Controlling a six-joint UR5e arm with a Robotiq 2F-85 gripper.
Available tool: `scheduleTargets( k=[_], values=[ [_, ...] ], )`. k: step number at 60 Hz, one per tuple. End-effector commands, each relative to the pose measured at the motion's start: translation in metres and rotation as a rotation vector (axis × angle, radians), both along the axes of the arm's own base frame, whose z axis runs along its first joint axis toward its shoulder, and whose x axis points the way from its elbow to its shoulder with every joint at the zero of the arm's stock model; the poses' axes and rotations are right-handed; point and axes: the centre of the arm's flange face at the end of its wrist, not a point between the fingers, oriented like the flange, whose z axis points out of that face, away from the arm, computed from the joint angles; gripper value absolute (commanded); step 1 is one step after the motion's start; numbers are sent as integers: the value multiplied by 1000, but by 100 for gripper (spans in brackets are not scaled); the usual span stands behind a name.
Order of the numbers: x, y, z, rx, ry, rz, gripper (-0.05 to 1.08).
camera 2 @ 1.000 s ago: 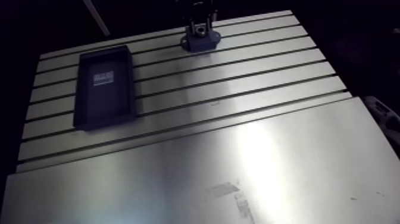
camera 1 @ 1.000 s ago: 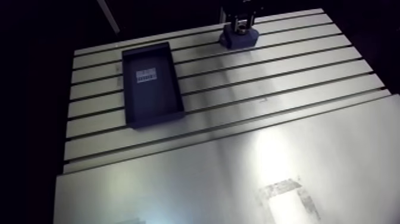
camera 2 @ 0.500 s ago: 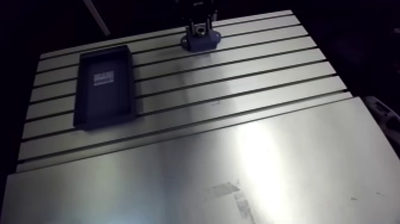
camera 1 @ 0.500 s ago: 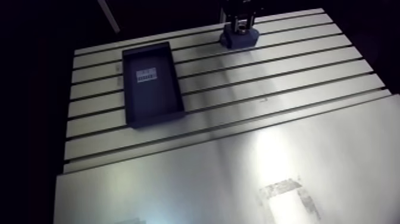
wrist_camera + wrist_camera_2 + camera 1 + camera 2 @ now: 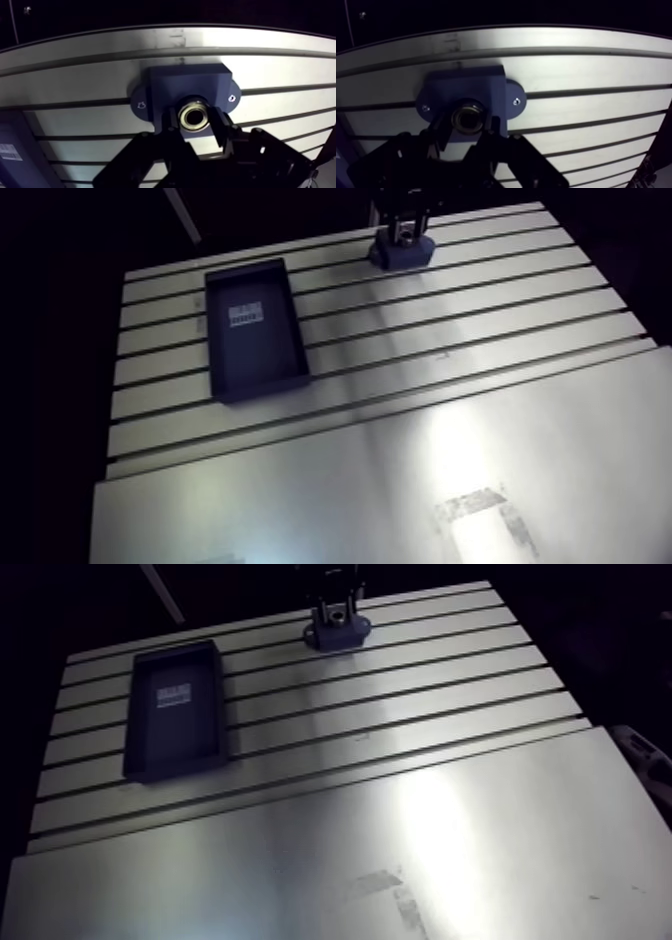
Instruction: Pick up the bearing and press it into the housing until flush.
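Observation:
In the wrist view the metal ring bearing [image 5: 194, 114] sits between my gripper's [image 5: 195, 119] two dark fingers, which are shut on its sides. It is held right over the dark blue housing [image 5: 186, 86], a block with two screwed ears on the slotted table. I cannot tell how deep the bearing sits in the housing bore. In the arm view the gripper [image 5: 402, 232] comes down onto the housing [image 5: 401, 255] at the far edge of the table.
A dark rectangular tray [image 5: 254, 328] with a white label lies on the slotted table [image 5: 450, 308] to the left of the housing. A smooth metal plate [image 5: 400, 488] covers the near part of the table.

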Motion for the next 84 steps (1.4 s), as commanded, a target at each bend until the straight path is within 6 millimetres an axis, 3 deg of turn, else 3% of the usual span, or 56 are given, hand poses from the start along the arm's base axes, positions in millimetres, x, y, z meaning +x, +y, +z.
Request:
scheduleTargets(
  k=[1,46,48,49,50,51,52,65,73,84],
  values=[
    [0,0,0,0,1,0,63],
    [-2,0,-5,0,-5,2,62],
    [-2,0,-5,0,-5,2,56],
    [-2,-1,-5,0,-5,3,36],
    [-2,-1,-5,0,-5,3,36],
    [-2,-2,-4,-1,-4,3,5],
    [-2,-2,-4,-1,-2,4,1],
    [-6,-1,13,6,32,1,0],
    [-11,0,39,17,73,0,0],
    [-13,0,57,21,94,1,0]
  ],
)
